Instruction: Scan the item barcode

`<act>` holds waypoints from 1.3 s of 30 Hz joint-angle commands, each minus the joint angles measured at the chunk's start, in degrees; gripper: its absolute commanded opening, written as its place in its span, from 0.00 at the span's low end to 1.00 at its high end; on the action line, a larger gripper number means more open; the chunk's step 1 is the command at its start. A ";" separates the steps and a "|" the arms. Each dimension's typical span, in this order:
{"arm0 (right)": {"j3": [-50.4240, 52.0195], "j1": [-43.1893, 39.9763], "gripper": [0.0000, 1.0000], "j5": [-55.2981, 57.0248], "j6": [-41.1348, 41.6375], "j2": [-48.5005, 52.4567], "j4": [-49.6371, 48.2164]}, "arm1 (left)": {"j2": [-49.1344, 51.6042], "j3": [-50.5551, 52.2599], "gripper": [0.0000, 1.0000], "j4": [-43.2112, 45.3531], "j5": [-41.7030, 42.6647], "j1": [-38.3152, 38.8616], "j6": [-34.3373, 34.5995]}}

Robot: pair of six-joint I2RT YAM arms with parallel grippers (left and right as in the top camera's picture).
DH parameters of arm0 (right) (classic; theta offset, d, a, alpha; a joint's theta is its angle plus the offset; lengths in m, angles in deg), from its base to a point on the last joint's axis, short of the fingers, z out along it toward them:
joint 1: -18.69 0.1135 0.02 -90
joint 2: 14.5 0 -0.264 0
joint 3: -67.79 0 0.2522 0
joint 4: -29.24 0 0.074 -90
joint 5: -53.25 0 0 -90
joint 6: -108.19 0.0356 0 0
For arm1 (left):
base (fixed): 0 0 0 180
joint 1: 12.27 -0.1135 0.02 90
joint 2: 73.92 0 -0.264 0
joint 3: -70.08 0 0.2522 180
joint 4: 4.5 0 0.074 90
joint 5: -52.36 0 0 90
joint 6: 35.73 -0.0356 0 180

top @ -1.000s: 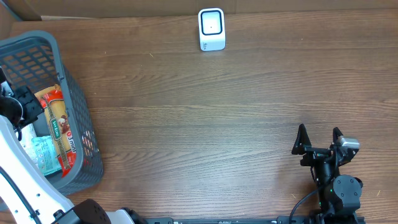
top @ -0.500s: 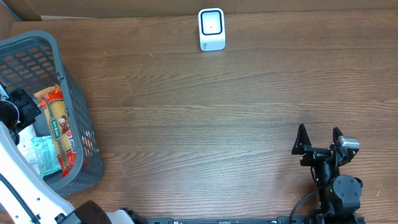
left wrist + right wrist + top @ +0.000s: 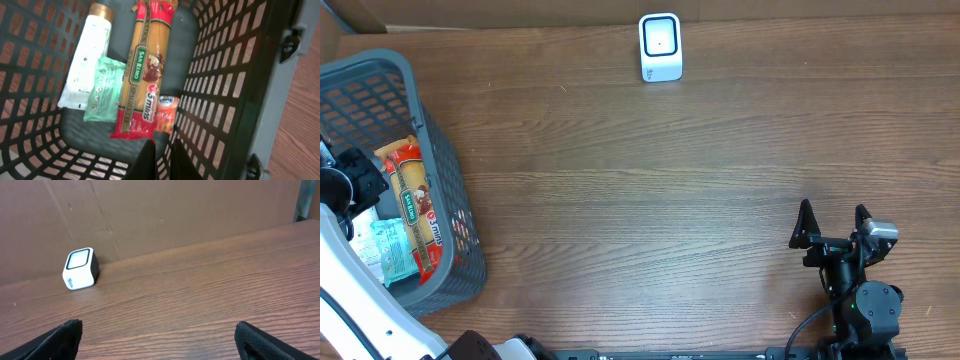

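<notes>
The left tool [image 3: 162,152] has shifted slightly over the basket [image 3: 235,75], shut and empty, above the pasta packet [image 3: 142,70] lying inside. Closed like this, it could shove the packet or snag the mesh. The right tool [image 3: 832,218] gapes wide, empty.

We've got a dark grey plastic lattice basket [image 3: 448,190] sitting at the left edge of the brown wood-grain table [image 3: 670,170], its slotted walls filling the left wrist view. Behind the table, a plain brown cardboard wall [image 3: 175,215] stands upright.
</notes>
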 commanded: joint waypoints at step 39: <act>-1.20 0.00 1.00 1.05 -0.35 -0.55 0.66 | -0.59 16.96 0.64 8.24 0.42 -0.83 0.35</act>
